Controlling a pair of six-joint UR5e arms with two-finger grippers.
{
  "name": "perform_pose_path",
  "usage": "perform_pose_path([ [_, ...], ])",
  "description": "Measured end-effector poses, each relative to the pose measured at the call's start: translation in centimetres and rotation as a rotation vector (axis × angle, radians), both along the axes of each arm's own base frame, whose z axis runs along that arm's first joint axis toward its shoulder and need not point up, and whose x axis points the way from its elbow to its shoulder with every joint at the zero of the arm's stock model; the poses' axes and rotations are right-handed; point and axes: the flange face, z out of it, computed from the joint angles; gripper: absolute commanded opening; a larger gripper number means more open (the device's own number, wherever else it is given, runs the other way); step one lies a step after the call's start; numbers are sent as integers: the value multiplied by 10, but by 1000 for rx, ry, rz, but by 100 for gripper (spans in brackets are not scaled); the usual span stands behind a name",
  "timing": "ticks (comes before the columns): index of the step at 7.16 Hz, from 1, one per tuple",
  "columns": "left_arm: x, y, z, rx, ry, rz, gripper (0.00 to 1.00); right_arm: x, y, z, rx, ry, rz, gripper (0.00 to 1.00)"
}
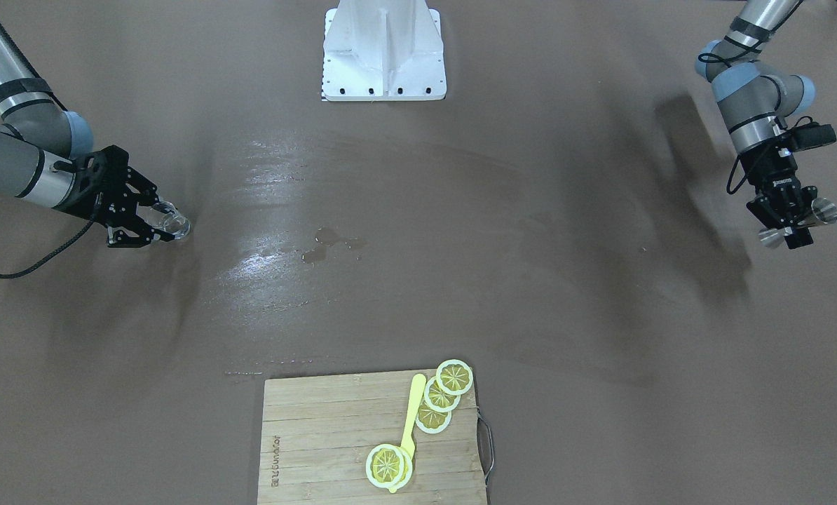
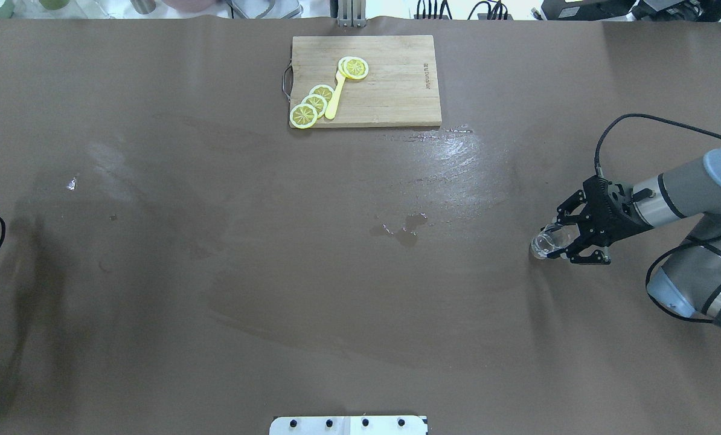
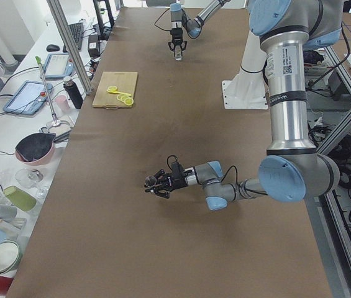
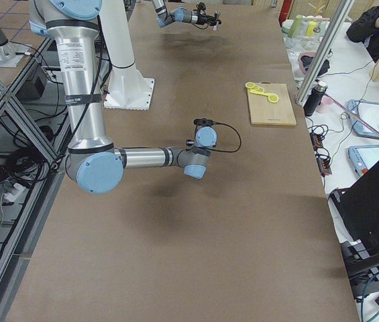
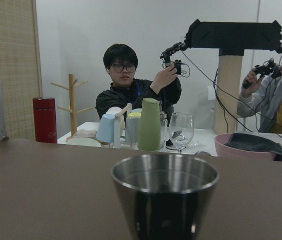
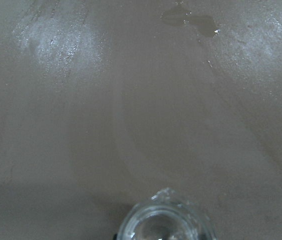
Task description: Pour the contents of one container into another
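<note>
The right gripper (image 2: 561,240) is clamped on a clear glass (image 2: 541,243) at the table's right. The left gripper (image 1: 791,224) seems closed around a steel cup (image 1: 824,210) at the far left. With the two so far apart, a tilted carry could slop liquid and add to the puddle (image 2: 406,225).

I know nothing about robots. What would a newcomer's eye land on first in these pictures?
Two arms reach in from opposite ends of a wide brown table, each gripping a vessel: the right gripper holds a clear glass, the left gripper a steel cup. Between them sits a small wet puddle. At the edge far from the robot's base, a wooden cutting board carries bright yellow lemon slices.
</note>
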Motion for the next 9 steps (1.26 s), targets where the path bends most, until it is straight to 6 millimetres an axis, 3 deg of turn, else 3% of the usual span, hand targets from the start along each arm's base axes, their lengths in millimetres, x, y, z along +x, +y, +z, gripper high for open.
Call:
perform_pose_path([
  [1,6,-2,0,-23,3,-22,0,-2,0,0,-4,3,-2,72],
  [2,11,-4,2,-46,-15,-37,0,0,-3,0,-21,15,3,100],
  [6,25,-11,2,-110,-124,-46,0,7,-15,-3,-72,47,16,100],
  [9,42,-25,-34,-54,-84,-82,0,13,-16,-9,-100,33,6,100],
])
